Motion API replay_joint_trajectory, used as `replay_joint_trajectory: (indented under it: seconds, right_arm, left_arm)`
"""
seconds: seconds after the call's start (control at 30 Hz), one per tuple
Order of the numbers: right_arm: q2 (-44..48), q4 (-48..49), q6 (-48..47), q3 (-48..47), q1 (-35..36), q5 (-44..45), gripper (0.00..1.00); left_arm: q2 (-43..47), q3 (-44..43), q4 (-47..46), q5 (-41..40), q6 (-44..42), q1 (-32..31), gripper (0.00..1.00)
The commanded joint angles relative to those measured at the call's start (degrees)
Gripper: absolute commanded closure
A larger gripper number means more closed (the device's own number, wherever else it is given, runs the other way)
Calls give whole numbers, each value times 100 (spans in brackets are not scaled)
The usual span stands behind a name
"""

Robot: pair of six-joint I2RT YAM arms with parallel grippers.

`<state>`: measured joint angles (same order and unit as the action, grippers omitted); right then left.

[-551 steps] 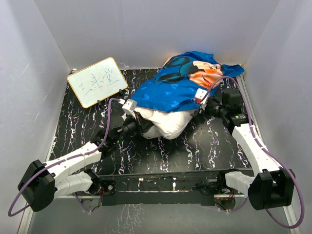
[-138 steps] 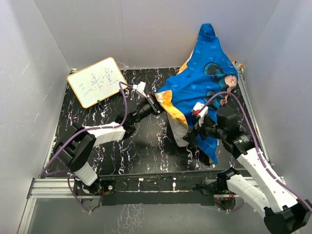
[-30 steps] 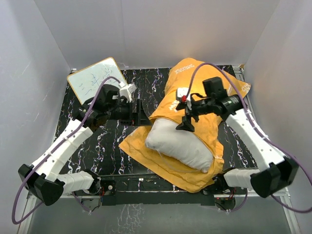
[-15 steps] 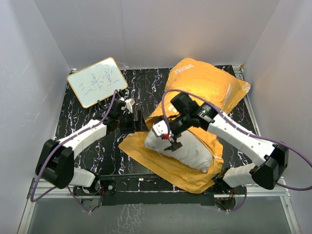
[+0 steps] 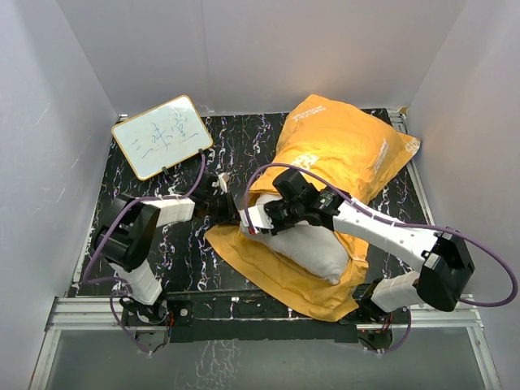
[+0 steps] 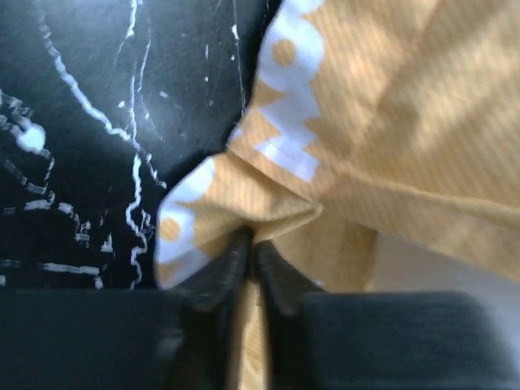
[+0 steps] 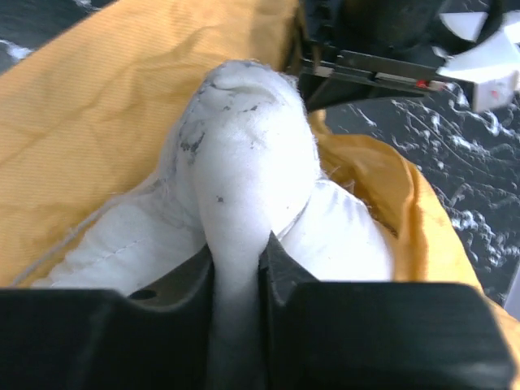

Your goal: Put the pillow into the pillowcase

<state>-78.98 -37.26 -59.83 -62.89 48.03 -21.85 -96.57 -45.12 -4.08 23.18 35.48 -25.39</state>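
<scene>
Protruding from the orange pillowcase, the white pillow has its corner pinched by the right gripper; the left gripper pinches the pillowcase's edge.

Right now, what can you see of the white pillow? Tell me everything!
The pillow is white, plump and soft-looking, with a stitched seam and small dark smudges at one corner. It lies slanted near the table's front, resting on the orange pillowcase, its far part hidden under that cloth. The right pincer squeezes its left corner into a bunched ridge.

Bright even light; wrist views blurred near lens.
</scene>
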Motion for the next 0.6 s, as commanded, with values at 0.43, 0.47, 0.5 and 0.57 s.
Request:
replay_joint_trajectory:
  seconds: [0.43, 0.47, 0.5, 0.57]
  right_arm:
    - [-692, 2121, -201, -720, -2349, 2355, 92]
    - [-663, 2030, -146, -601, -2300, 2277, 92]
    - [-651, 1879, -73, -483, -2226, 2184, 92]
    - [-615, 1446, 161, -322, -2176, 1610, 92]
  left_arm:
    - [1969, -1841, 3702, -743, -1093, 41, 100]
    - [2034, -1695, 3635, -760, -1070, 42, 100]
    - [2060, -1562, 3470, -755, -1031, 49, 100]
    - [1971, -1396, 3194, -726, -923, 61, 100]
